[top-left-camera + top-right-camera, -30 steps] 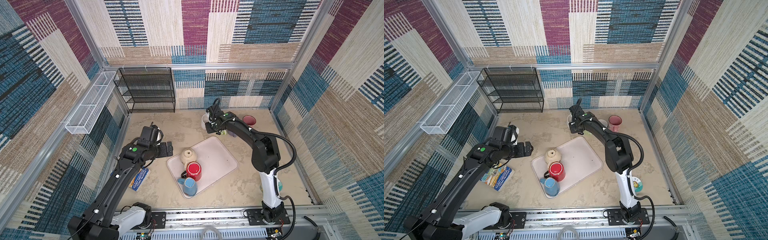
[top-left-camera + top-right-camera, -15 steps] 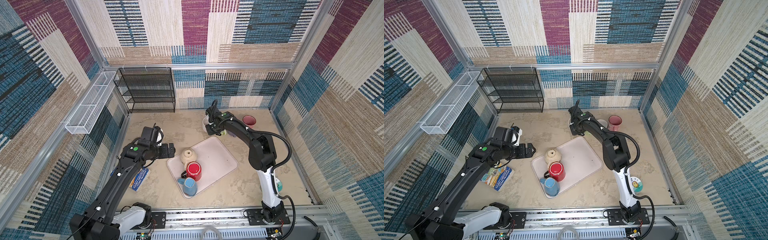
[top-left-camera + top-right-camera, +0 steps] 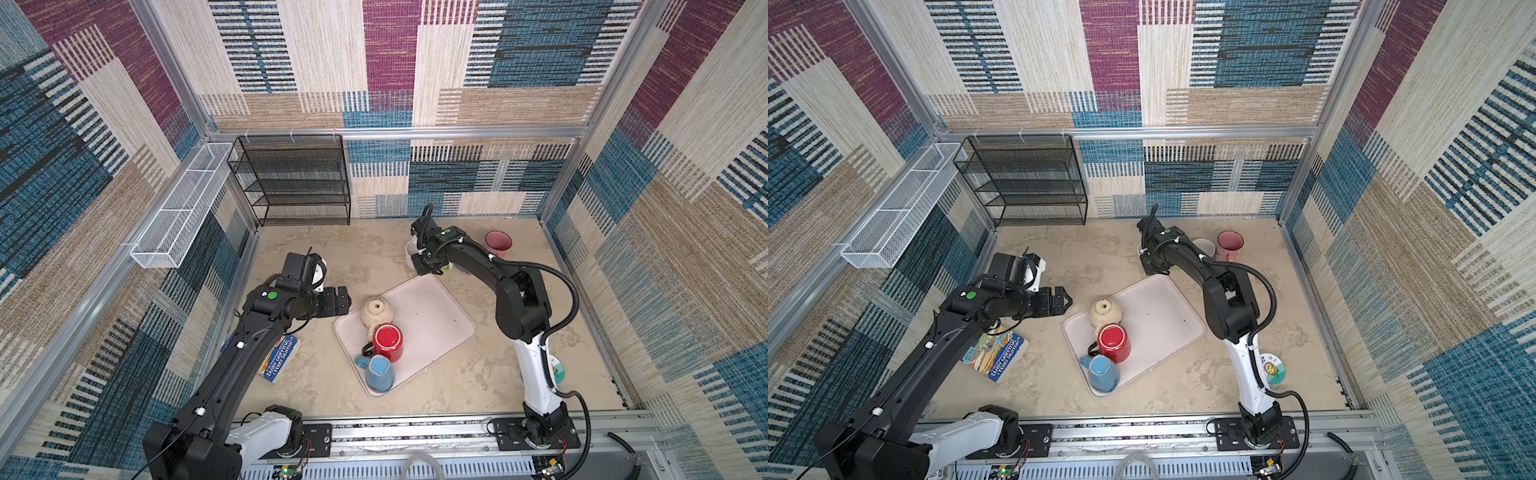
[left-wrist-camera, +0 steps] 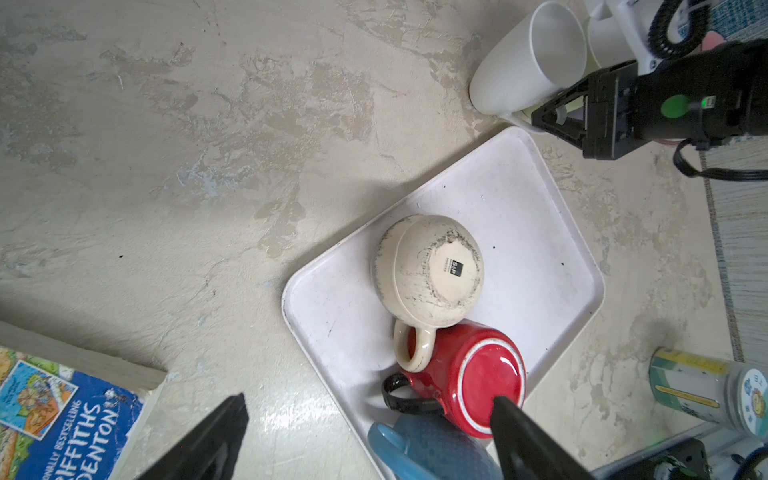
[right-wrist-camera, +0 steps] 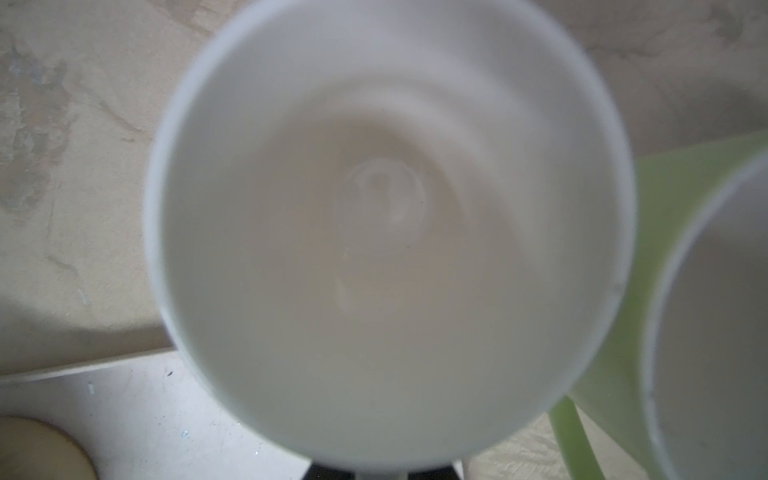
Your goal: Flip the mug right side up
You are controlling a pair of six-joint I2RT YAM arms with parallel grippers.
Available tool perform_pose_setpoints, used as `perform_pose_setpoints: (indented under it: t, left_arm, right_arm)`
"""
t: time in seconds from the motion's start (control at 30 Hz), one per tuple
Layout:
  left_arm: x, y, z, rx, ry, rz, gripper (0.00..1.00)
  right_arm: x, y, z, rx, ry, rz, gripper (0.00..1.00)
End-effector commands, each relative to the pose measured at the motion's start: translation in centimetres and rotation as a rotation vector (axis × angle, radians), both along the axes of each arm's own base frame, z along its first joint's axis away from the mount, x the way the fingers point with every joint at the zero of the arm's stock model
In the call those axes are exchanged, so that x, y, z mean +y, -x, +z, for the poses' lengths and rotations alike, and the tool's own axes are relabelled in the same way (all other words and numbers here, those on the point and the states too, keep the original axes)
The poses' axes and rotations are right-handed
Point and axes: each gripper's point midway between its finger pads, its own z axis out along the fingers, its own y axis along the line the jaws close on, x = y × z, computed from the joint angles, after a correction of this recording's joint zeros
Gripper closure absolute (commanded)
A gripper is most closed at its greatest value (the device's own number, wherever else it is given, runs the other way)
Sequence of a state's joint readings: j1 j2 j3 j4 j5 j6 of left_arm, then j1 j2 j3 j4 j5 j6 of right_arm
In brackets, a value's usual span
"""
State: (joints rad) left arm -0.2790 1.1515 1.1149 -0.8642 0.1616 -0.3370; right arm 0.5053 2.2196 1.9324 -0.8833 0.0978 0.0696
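Note:
On the white tray (image 3: 436, 320) three mugs stand bottom up: a cream mug (image 3: 376, 311), a red mug (image 3: 388, 340) and a blue mug (image 3: 379, 373). My left gripper (image 3: 343, 301) hovers open just off the tray's left edge; in the left wrist view its fingertips (image 4: 232, 415) straddle the tray's corner, beside the red mug (image 4: 478, 378). Behind the tray a white mug (image 3: 410, 251) stands mouth up on the table. My right gripper (image 3: 424, 266) is shut on its handle. That mug's open inside (image 5: 386, 228) fills the right wrist view.
A green mug (image 5: 615, 365) stands right beside the white one, and a maroon cup (image 3: 498, 242) sits further right. A blue book (image 3: 277, 359) lies left of the tray. A printed can (image 3: 1271, 368) is near the right arm's base. A black wire rack (image 3: 299, 183) stands at the back left.
The right arm has come down slightly with the white mug. The left gripper has edged a little toward the tray and stays open.

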Motion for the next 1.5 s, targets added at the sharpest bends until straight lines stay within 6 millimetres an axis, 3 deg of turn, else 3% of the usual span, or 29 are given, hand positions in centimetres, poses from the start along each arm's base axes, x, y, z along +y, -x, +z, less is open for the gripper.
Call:
perform_pose_setpoints:
  t: [0.0,0.23,0.57,0.7,0.83,0.97,1.07,1.2,1.3,1.47]
  left_arm:
    - [-0.2,-0.2,0.2,-0.017,0.001,-0.028,0.05]
    - [-0.1,-0.2,0.1,-0.019,-0.006,-0.024,0.03]
    - [-0.3,0.1,0.4,-0.026,0.004,-0.037,0.0]
    - [-0.5,0.2,0.6,-0.034,0.003,-0.058,0.06]
    - [-1.2,0.4,0.6,-0.037,0.002,-0.091,0.07]
    - [-2.1,1.0,0.3,-0.044,-0.046,-0.131,0.1]
    - [-2.6,1.6,0.3,-0.056,-0.116,-0.156,0.1]
    - [-4.7,2.7,0.3,-0.065,-0.166,-0.246,0.14]
    - [-6.0,3.5,0.3,-0.056,-0.188,-0.315,0.26]
    - [-7.8,4.5,0.0,-0.029,-0.196,-0.39,0.35]
  right_arm:
    - [0.1,-0.5,0.3,-0.03,0.005,0.004,0.91]
    - [0.1,-0.7,1.2,-0.043,-0.004,0.002,0.68]
    - [0.2,-0.8,3.1,-0.085,-0.022,-0.001,0.5]
    - [0.2,-0.9,4.1,-0.121,-0.039,-0.007,0.42]
    - [0.3,-0.6,6.1,-0.179,-0.081,-0.01,0.38]
    - [0.4,0.1,9.7,-0.272,-0.153,-0.012,0.36]
    - [0.7,1.3,12.4,-0.356,-0.24,0.007,0.36]
    - [0.8,4.3,14.4,-0.435,-0.355,0.055,0.35]
    - [0.2,6.5,16.0,-0.498,-0.433,0.072,0.33]
    - [-1.8,9.4,18.7,-0.618,-0.531,0.034,0.28]
